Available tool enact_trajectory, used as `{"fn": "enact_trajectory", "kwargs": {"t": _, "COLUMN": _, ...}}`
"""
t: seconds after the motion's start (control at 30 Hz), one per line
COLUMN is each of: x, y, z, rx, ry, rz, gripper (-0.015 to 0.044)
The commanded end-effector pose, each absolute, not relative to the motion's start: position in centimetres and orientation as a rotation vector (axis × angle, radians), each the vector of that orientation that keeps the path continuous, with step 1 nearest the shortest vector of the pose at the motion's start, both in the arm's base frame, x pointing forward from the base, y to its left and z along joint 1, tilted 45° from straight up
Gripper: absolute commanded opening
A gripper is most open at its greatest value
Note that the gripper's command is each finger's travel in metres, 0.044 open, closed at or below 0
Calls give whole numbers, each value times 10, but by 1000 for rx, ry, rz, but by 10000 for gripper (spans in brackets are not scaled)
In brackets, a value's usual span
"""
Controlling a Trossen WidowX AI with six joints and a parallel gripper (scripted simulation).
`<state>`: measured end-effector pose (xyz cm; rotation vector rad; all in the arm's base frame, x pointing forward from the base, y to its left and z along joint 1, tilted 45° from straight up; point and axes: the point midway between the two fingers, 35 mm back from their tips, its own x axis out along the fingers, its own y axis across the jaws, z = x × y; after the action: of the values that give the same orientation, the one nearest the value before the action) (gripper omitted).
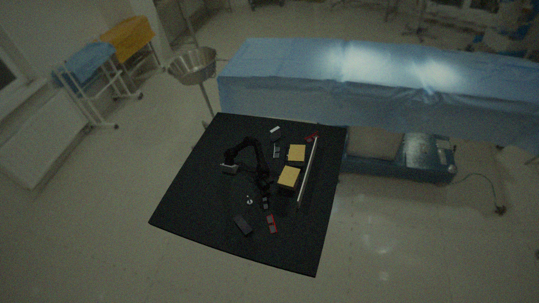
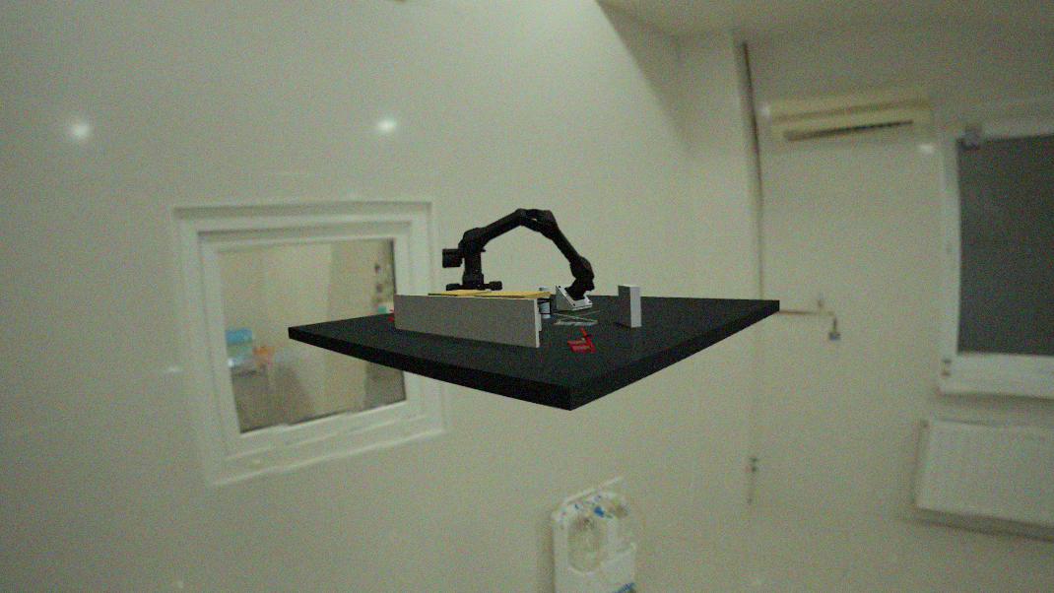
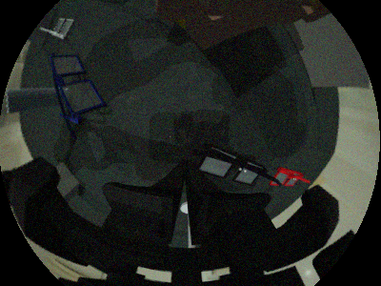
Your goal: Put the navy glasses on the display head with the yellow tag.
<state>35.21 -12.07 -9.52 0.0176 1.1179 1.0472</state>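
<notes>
Above dark square worktop (image 1: 211,241), black pincer (image 3: 189,219) clenched, grasping nothing. Navy wire-frame glasses (image 3: 72,88) lie flat on worktop, well apart, up-left of pincer in wrist view; long axis runs roughly away from pincer. Judgement: pincer must release, swing left, descend.

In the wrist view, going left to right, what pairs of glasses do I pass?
White-framed glasses → navy glasses → dark-framed glasses → red glasses.
</notes>
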Motion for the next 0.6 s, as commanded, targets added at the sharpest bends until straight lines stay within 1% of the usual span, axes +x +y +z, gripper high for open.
{"fn": "enact_trajectory", "kwargs": {"t": 0.0, "x": 354, "y": -122, "z": -96, "rx": 22, "ry": 1117, "rz": 1045, "gripper": 0}}
{"fn": "enact_trajectory", "kwargs": {"t": 0.57, "x": 358, "y": -125, "z": -99, "rx": 22, "ry": 1117, "rz": 1045, "gripper": 0}}
